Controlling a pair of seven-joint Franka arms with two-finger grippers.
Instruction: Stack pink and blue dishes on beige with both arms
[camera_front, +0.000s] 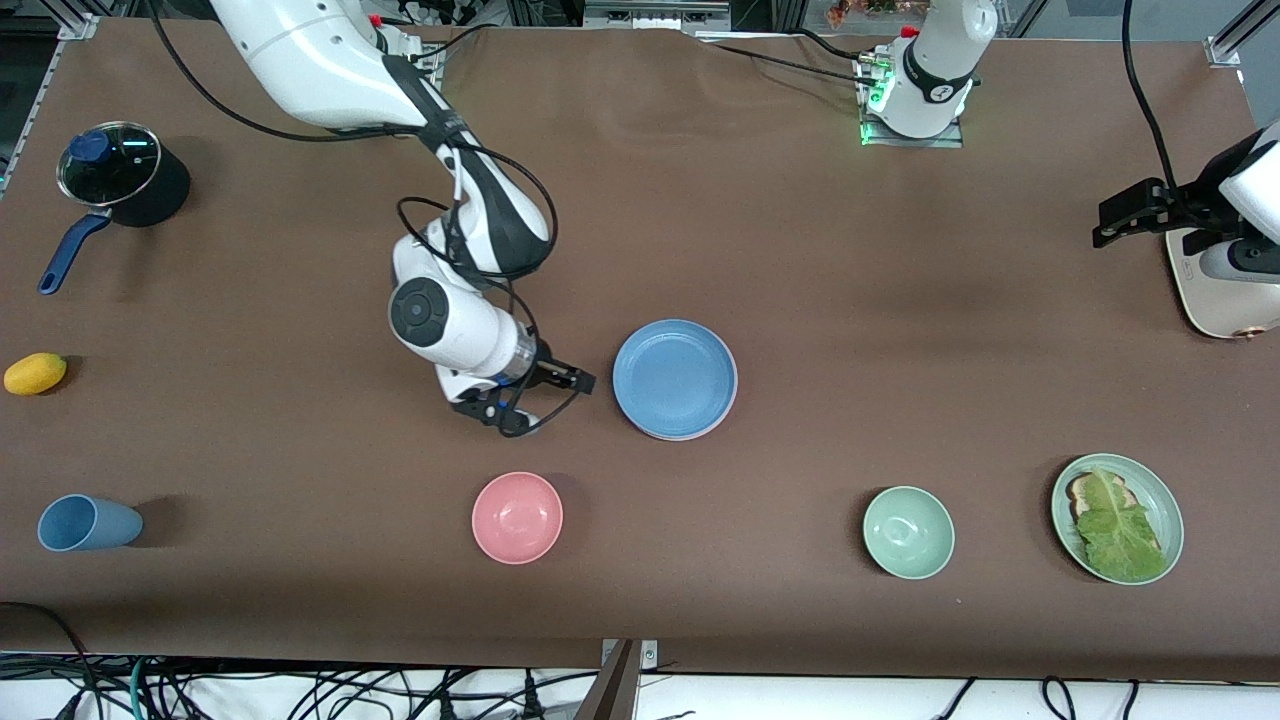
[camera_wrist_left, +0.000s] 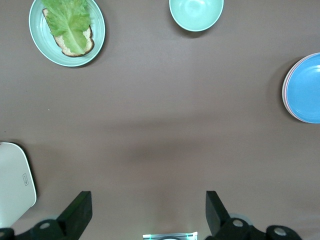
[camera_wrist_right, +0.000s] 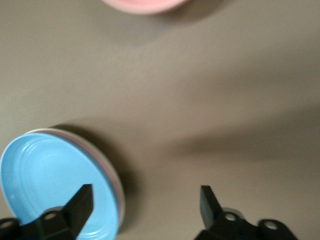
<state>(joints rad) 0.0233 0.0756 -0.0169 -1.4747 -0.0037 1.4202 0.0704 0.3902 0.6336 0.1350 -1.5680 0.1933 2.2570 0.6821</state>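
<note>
The blue plate (camera_front: 675, 378) lies on top of a stack in the middle of the table, also seen in the left wrist view (camera_wrist_left: 306, 90) and the right wrist view (camera_wrist_right: 50, 175). Under it the pink plate shows only as a thin rim (camera_wrist_right: 106, 167). The beige plate shows as a pale edge (camera_wrist_right: 55, 130) at the bottom of the stack. My right gripper (camera_front: 550, 400) (camera_wrist_right: 145, 200) hangs open and empty beside the stack, toward the right arm's end. My left gripper (camera_front: 1125, 215) (camera_wrist_left: 149, 210) waits open and empty, high near the toaster.
A pink bowl (camera_front: 517, 517), a green bowl (camera_front: 908, 532) and a green plate of toast and lettuce (camera_front: 1165, 510) sit near the front edge. A cream toaster (camera_front: 1220, 300), a blue cup (camera_front: 88, 523), a yellow fruit (camera_front: 35, 373) and a lidded pot (camera_front: 122, 185) stand at the table's ends.
</note>
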